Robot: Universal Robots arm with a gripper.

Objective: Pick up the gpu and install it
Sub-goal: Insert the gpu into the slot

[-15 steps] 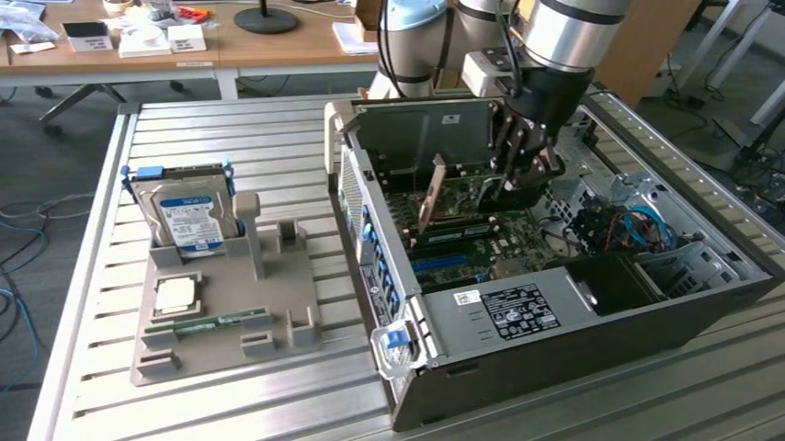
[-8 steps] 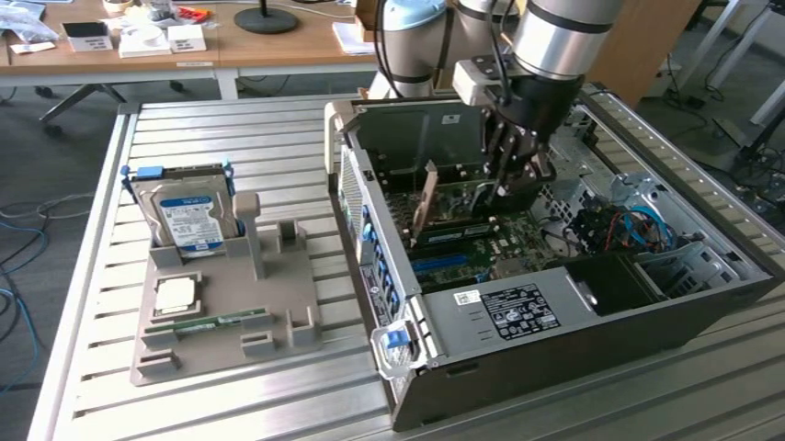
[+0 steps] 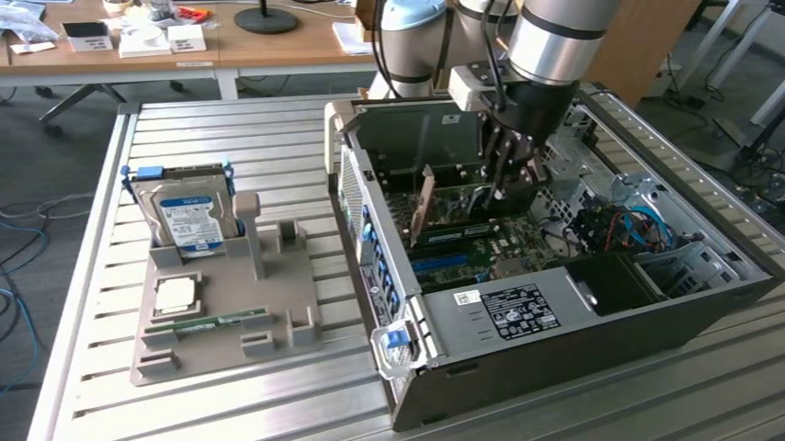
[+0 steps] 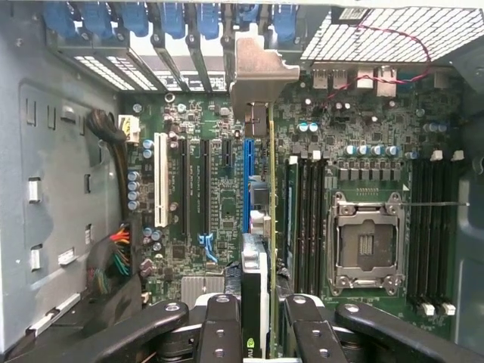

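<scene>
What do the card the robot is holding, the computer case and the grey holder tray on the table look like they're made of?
The gpu, seen edge-on in the gripper: a thin yellowish-green board, probably fibreglass, with a dull silver bracket, likely stamped metal.
The computer case: dark outside, bare grey sheet metal inside, with punched vent holes.
The holder tray: matte grey and blocky, probably plastic, possibly printed.

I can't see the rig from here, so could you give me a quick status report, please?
Gripper shut on the gpu, inside the computer case. Card edge-on over the motherboard, beside the blue slot. Nothing seen in the way.
</scene>
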